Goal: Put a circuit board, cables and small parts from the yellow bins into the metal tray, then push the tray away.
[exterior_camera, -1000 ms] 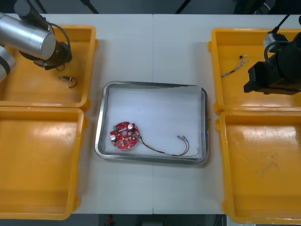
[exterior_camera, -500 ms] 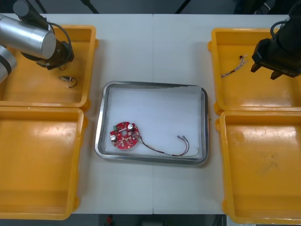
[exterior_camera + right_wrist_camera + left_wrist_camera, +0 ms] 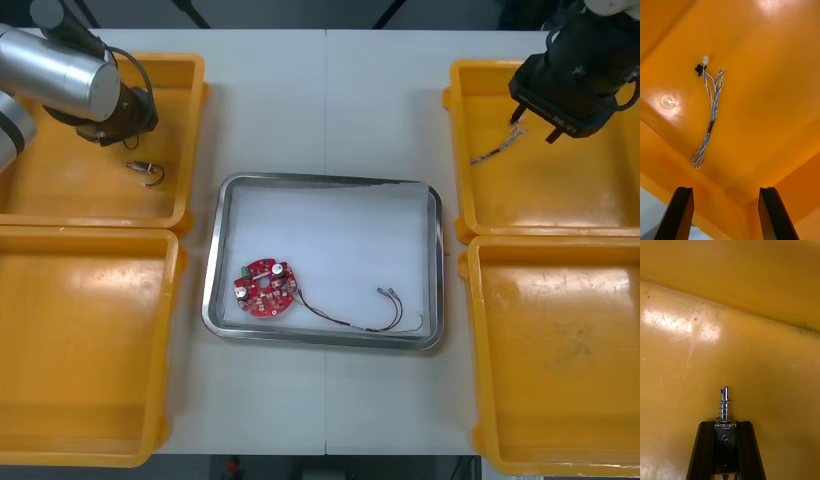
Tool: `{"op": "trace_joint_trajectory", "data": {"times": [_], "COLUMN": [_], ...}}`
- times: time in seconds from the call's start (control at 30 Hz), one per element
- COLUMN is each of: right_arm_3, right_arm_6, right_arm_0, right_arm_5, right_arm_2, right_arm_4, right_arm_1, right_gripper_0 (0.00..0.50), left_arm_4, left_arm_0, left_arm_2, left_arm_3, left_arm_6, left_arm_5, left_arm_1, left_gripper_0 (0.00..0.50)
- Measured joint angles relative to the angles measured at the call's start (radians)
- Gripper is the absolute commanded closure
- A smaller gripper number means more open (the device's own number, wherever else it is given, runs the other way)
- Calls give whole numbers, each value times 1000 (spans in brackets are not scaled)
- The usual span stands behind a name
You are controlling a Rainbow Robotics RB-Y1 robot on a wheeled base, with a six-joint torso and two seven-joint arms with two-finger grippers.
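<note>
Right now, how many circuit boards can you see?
1. The round red circuit board lies in the metal tray, near its near-left corner. The arms cover parts of the far left yellow bin and far right yellow bin, so another may be hidden.

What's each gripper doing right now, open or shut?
Left gripper: shut on a small metal part, over a left bin.
Right gripper: open, empty, above the blue and white cable.

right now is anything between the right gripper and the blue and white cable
Nothing visible. The open right gripper hangs over the yellow bin, the twisted blue and white cable lying alone on its floor beyond the fingers.
</note>
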Motion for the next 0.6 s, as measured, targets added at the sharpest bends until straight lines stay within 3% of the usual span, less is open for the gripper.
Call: {"op": "trace_joint_trajectory", "data": {"times": [0.23, 0.37, 0.6], "right_arm_3": [89, 143, 226], "right_arm_6": [-28, -142, -176], "right_arm_0": [-5, -5, -5], "right_arm_5": [-87, -135, -205], "right_arm_2": [-13, -38, -70], "right_arm_4": [84, 118, 125], "right_arm_1": [60, 85, 108], "right_gripper_0": [0, 0, 0], "left_arm_4": [41, 48, 101], "left_arm_0": [-29, -34, -34], "left_arm_2": [1, 20, 58], "left_arm_3": [-114, -171, -287], "left_arm_6": [0, 0, 0], "left_arm_5": [185, 269, 417], "left_arm_1": [60, 90, 137], "left_gripper_0": [500, 500, 500]}}
